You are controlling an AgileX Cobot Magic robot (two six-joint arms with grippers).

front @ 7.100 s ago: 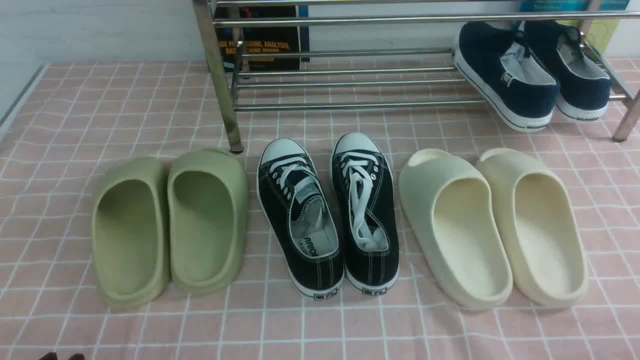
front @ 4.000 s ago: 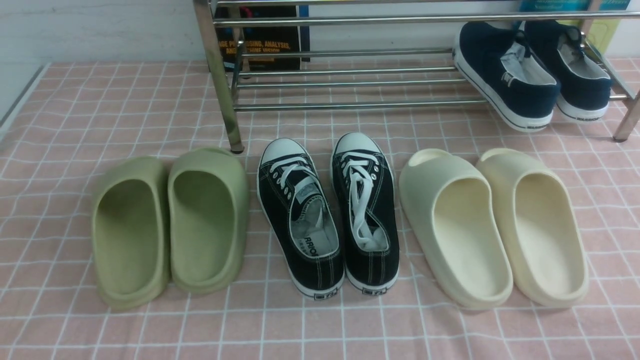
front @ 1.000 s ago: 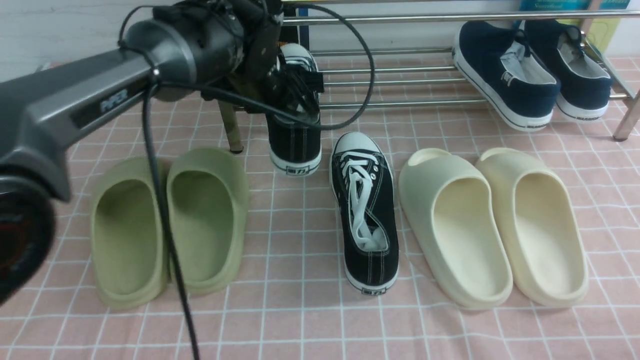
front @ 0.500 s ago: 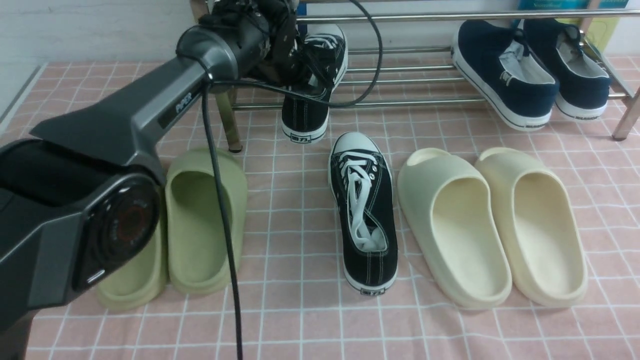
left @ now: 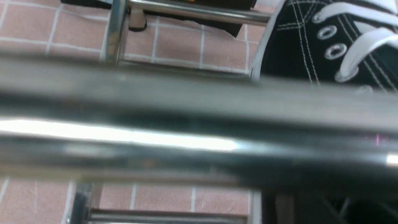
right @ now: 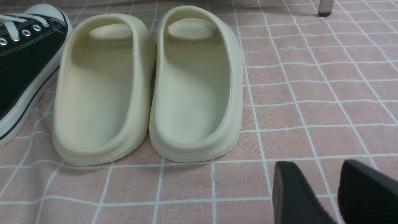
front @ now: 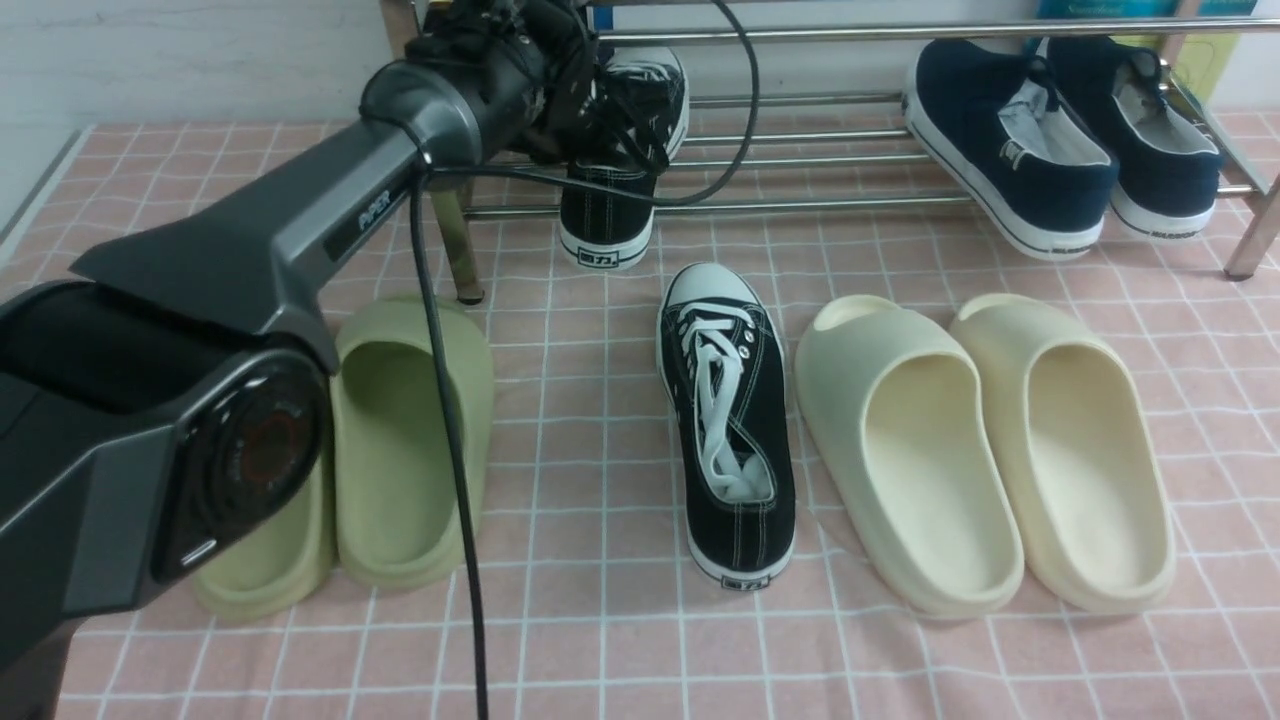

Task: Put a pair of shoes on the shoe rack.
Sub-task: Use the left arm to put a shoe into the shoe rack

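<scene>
Left sneaker (front: 605,215) sits squarer than a half-second back, toe on shoe rack (front: 820,160) bars at far edge of desk (front: 600,650), heel overhanging. Left end effector (front: 590,95) is partly hidden behind its own wrist, so I cannot tell its grip. Best pushed deeper, staying under upper bar (front: 850,32). Second sneaker (front: 735,420) lies mid-desk between green slides (front: 400,440) and cream slides (front: 980,450). Right end effector (right: 314,174) is spread.

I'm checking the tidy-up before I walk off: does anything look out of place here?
Yes. One black sneaker sits tilted at the shoe rack's left end, its heel hanging over the front bar. Its mate lies apart on the checked cloth, between the green slides and the cream slides.
</scene>
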